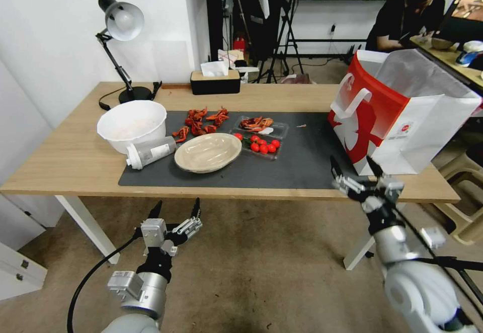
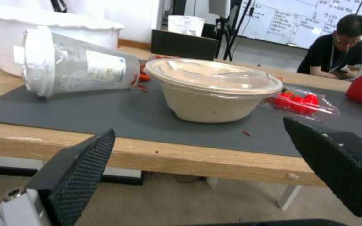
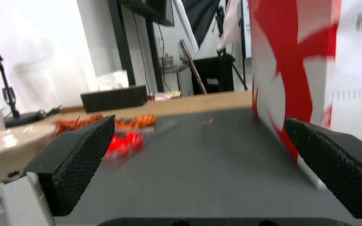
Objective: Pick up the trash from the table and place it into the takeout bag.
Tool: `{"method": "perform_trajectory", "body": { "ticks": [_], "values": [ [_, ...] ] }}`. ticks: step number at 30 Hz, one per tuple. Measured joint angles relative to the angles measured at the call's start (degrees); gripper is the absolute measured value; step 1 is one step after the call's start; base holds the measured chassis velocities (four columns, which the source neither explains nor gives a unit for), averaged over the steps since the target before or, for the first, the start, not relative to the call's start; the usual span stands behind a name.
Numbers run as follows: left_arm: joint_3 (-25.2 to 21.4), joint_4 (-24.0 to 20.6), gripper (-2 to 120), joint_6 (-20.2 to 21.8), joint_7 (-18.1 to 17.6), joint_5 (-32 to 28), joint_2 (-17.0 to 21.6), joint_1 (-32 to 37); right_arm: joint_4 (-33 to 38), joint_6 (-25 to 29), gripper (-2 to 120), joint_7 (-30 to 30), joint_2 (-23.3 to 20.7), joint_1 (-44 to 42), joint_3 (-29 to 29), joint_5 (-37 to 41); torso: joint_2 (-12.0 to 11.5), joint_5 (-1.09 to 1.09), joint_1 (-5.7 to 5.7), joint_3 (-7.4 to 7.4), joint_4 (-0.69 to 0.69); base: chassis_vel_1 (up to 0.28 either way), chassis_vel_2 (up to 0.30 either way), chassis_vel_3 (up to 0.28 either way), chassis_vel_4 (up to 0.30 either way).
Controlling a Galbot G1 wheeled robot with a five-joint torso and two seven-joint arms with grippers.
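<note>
Both tools hang at the near edge of the surface (image 1: 75, 164). Left tool (image 1: 174, 210) sits with fingers spread wide, empty, in front of the beige dish (image 1: 208, 152) and toppled white-capped bottle (image 1: 149, 152) on the grey mat (image 1: 302, 164). Right tool (image 1: 353, 168), also wide and empty, is at the near right edge, just beside the takeout bag (image 1: 402, 116).

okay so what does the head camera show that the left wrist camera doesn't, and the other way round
Head view alone: the right gripper, open at the table's front edge beside the takeout bag's handles and white side. Left wrist view alone: the clear lid on the beige dish. Shared: the tipped bottle, the tomato tray, and the open left gripper in front of the table edge.
</note>
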Motion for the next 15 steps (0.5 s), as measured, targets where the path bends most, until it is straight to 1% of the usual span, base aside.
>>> {"method": "perform_trajectory", "body": {
  "ticks": [3, 11, 14, 15],
  "values": [
    [-0.03, -0.02, 100, -0.19, -0.01, 0.00, -0.24, 0.06, -0.48, 1.65, 100, -0.40, 1.66, -2.89, -0.76, -1.04, 0.00, 0.00, 0.00, 0.00, 0.01, 0.000, 0.000, 0.000, 0.000],
    [-0.45, -0.05, 100, -0.37, -0.04, -0.29, -0.20, 0.02, -1.85, 3.82, 100, -1.26, 3.24, -6.25, -0.96, -1.72, 0.00, 0.00, 0.00, 0.00, 0.00, 0.000, 0.000, 0.000, 0.000],
    [-0.64, -0.04, 100, -0.35, -0.12, -1.54, -0.10, -0.28, -2.31, 4.27, 100, -1.42, 3.47, -6.79, -0.94, -1.74, 0.00, 0.01, 0.00, 0.00, 0.00, 0.000, 0.000, 0.000, 0.000],
    [-0.81, 0.01, 100, -0.20, -0.22, -3.45, 0.04, -0.76, -2.48, 4.43, 100, -1.53, 3.48, -6.96, -0.95, -1.74, 0.00, 0.00, 0.00, 0.00, 0.00, 0.000, 0.000, 0.000, 0.000]
  ]
}}
